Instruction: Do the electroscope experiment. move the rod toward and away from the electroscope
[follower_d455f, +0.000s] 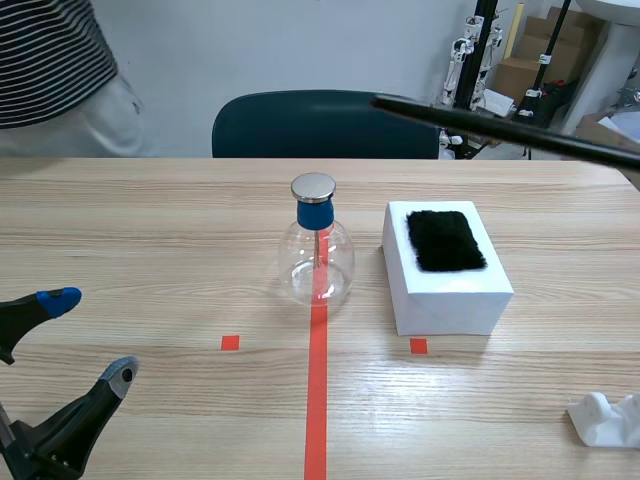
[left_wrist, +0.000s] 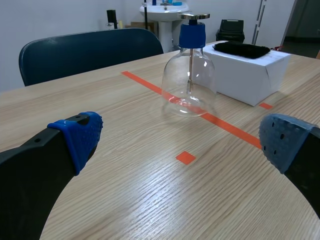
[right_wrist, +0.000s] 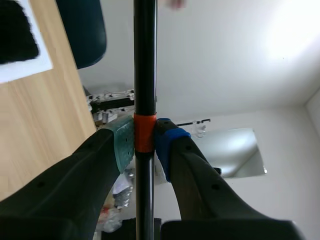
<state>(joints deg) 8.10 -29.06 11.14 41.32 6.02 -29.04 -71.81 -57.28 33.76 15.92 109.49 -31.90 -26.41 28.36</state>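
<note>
The electroscope, a clear glass flask with a blue neck and a round metal cap, stands on the red tape line at mid-table; it also shows ahead of my left gripper. A long black rod hangs in the air at the upper right, its tip above and to the right of the cap. My right gripper is shut on the rod at its orange band. My left gripper rests open low at the near left with nothing between its fingers.
A white box topped with a black fur pad sits right of the flask. A rigid white holder stands near the front right. A dark chair and a person in a striped top are across the table.
</note>
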